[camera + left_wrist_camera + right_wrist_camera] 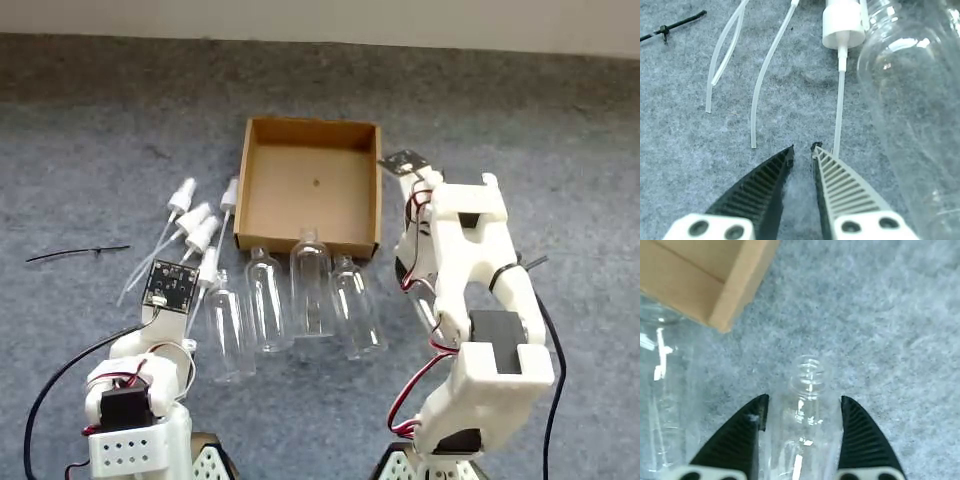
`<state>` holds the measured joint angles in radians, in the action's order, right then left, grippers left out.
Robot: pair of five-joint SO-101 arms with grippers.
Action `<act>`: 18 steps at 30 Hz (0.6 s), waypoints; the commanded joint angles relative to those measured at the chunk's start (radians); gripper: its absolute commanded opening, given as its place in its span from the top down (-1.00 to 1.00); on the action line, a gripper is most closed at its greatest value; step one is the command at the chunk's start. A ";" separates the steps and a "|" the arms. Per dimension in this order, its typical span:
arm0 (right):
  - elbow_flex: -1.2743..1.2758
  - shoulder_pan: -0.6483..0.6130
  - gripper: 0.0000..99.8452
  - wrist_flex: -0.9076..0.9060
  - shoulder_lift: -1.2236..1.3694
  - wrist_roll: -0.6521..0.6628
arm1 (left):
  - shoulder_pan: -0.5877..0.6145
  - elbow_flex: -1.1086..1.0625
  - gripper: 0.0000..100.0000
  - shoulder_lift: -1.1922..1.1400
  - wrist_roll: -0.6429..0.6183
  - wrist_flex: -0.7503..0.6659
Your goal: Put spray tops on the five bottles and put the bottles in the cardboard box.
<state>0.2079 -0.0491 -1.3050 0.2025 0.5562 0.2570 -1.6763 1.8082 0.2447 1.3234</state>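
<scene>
Nearest, on the left arm: left jaws narrowly parted, gripping nothing, tips low over the grey counter. Right at the pale jaw's tip, the thin tube of a spray top, its white head farther out and close beside the shoulder of the leftmost bottle. On the tube's other side, the loose tubes of other spray tops flat on the counter, and beyond them a black cable tie. On the right arm: right jaws closing around a fifth bottle, inner faces seemingly pressed to its sides, threaded neck bare and pointing away from the wrist. Just beside it, a neighbouring bottle, and past that a corner of the cardboard box. Seen from above, mid-counter between the two arms: four bottles side by side, all clear and uncapped, necks toward the box. Left of that row, by the left wrist, the other spray tops in a loose fan, tubes trailing back toward the arm. Farthest back: the cardboard box, open side up, brown floor in plain view, near wall just beyond the bottle necks.
</scene>
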 commanded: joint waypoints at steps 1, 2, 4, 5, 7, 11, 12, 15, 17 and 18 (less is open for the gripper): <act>-0.013 0.016 0.92 0.007 -0.008 0.011 | 0.012 -0.019 0.86 0.010 -0.002 -0.003; -0.015 0.021 0.92 -0.001 -0.010 0.011 | 0.012 -0.019 0.86 0.010 -0.002 -0.003; -0.016 0.033 0.92 -0.018 -0.015 0.006 | 0.012 -0.019 0.86 0.010 -0.002 -0.005; -0.018 0.038 0.92 -0.038 -0.015 0.000 | 0.012 -0.019 0.86 0.010 -0.002 -0.005; -0.036 0.048 0.93 -0.051 -0.031 -0.048 | 0.012 -0.019 0.85 0.012 0.000 -0.005; -0.081 0.045 0.99 -0.050 -0.159 -0.157 | 0.013 -0.018 0.85 0.012 0.170 -0.058; -0.079 0.038 0.99 -0.047 -0.203 -0.175 | 0.022 -0.016 0.85 0.012 0.244 -0.074; -0.062 -0.002 0.99 -0.010 -0.354 -0.227 | 0.067 -0.005 0.85 0.012 0.413 -0.083; 0.019 -0.021 0.99 0.035 -0.466 -0.247 | 0.091 0.041 0.85 0.012 0.402 -0.077; 0.068 -0.031 0.99 0.065 -0.518 -0.252 | 0.107 0.077 0.84 0.007 0.400 -0.075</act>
<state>0.2094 -0.0430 -1.3065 -0.1320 0.3368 0.3092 -1.6763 1.8082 0.6068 1.2635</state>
